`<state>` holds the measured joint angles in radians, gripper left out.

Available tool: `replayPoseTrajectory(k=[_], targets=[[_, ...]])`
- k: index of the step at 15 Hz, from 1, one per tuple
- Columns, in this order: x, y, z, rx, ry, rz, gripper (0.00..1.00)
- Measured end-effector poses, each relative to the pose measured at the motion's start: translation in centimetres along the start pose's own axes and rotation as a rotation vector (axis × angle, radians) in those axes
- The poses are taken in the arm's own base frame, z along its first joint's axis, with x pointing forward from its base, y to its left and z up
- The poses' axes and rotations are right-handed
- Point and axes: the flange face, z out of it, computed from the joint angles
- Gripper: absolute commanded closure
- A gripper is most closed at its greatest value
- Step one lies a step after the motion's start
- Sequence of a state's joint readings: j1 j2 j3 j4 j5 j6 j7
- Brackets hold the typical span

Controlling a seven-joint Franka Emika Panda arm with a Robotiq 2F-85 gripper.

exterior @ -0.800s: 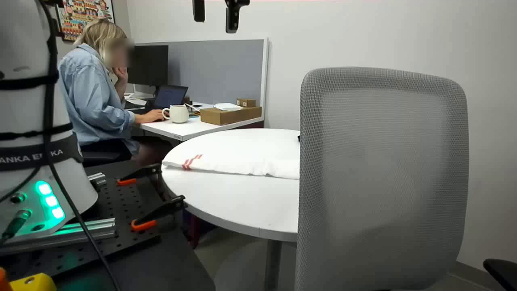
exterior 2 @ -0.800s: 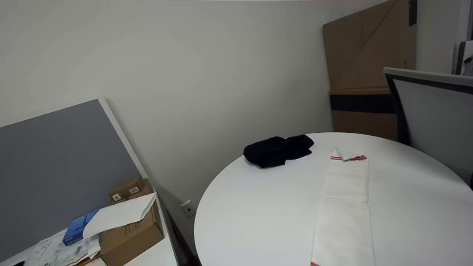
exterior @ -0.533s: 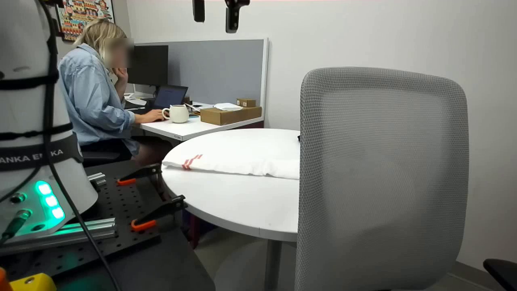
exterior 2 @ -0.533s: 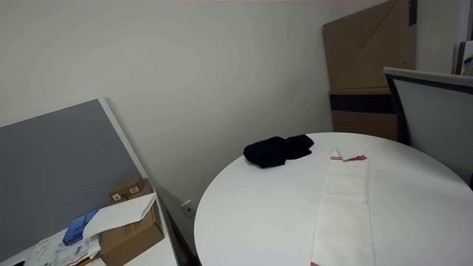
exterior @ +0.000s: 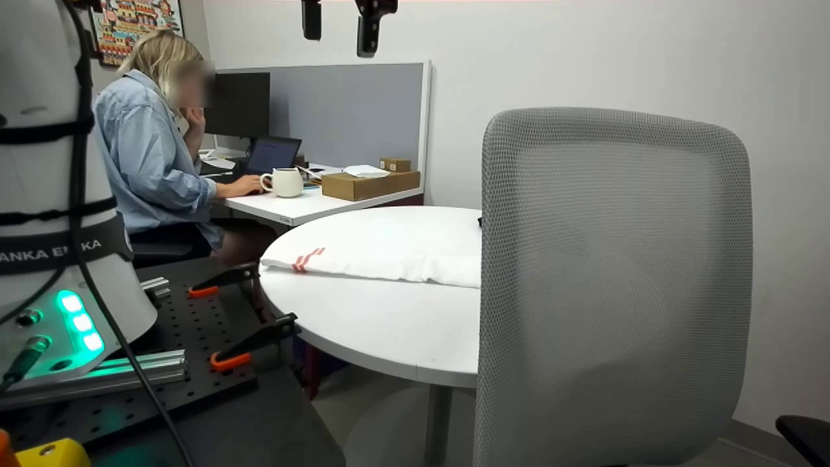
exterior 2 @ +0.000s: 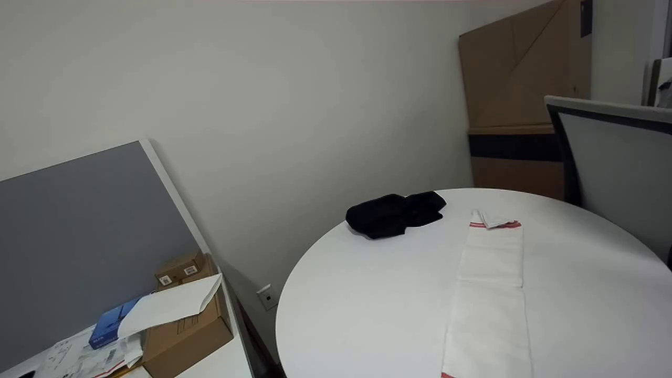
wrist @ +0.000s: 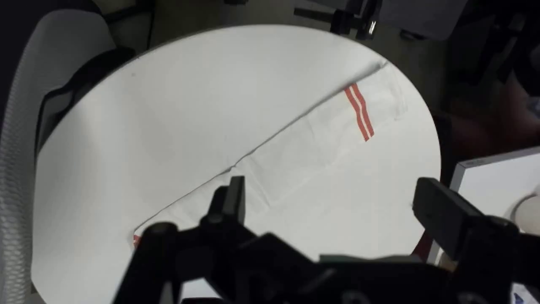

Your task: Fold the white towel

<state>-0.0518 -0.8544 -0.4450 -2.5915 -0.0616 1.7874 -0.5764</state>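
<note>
Beside a desk (exterior: 285, 207) stands a round white table (exterior: 382, 318), with a mesh-backed office chair (exterior: 613, 285) next to its rim. We find the white towel (wrist: 291, 156) on the tabletop, folded into a long, narrow strip with red stripes near its ends.

Wrist view: we trace the strip diagonally from a double red stripe (wrist: 364, 112) near the rim to a red patch at the other end, with one black finger (wrist: 237, 200) covering part of the cloth. In an exterior view, the chair back hides one end of the towel, and we see a seated person (exterior: 152, 143) and a white mug (exterior: 287, 183) at the desk. In an exterior view, we see a small flap (exterior 2: 494, 219) turned over at the towel's far end, and a crumpled black cloth (exterior 2: 394, 215) apart from it near the rim.

Arm pose: the Franka Panda arm (exterior: 39, 162) stands upright on a perforated black plate (exterior: 194, 324), its indicator lights (exterior: 82, 322) lit. The gripper (exterior: 338, 45) hangs well above the tabletop, pointing down. We read its two fingers as widely parted, clear of the towel.
</note>
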Motion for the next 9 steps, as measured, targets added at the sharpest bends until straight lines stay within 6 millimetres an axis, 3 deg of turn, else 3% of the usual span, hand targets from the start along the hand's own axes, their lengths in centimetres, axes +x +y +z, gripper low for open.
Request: replayPoseTrajectory(k=[2, 4, 9], targets=[[0.8, -0.6, 0.9, -0.045, -0.065, -0.026, 0.0], [2.6, -2.7, 2.5, -0.107, -0.119, -0.063, 0.0], [7.2, -11.6, 9.3, -0.283, -0.169, -0.211, 0.0]])
